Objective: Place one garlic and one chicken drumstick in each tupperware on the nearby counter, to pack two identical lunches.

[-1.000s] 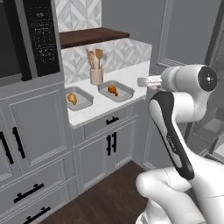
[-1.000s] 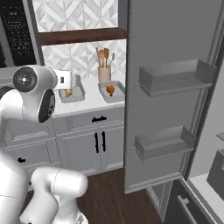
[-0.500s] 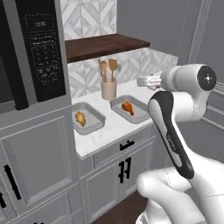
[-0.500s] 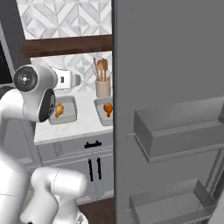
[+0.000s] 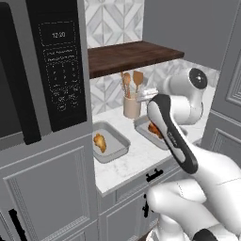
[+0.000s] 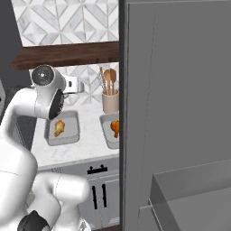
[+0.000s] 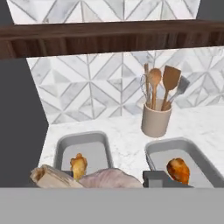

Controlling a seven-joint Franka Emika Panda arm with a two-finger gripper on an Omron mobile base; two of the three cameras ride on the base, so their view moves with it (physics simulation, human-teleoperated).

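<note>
nearing the counter (image 5: 136, 157), garlic (image 7: 109, 178) aboard

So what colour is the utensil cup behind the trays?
Beige, the utensil cup shows best in the hand view.

Rendered home kitchen: white marble-look bench (image 5: 141, 157) over grey panel cabinets (image 5: 52, 197) with black handles, built-in black microwave (image 5: 56, 70) at the bench's left end, geometric tile backsplash (image 7: 100, 92), dark wooden shelf (image 5: 132, 56), beige utensil cup (image 7: 156, 120) with wooden spoons at the bench's back edge.
</note>
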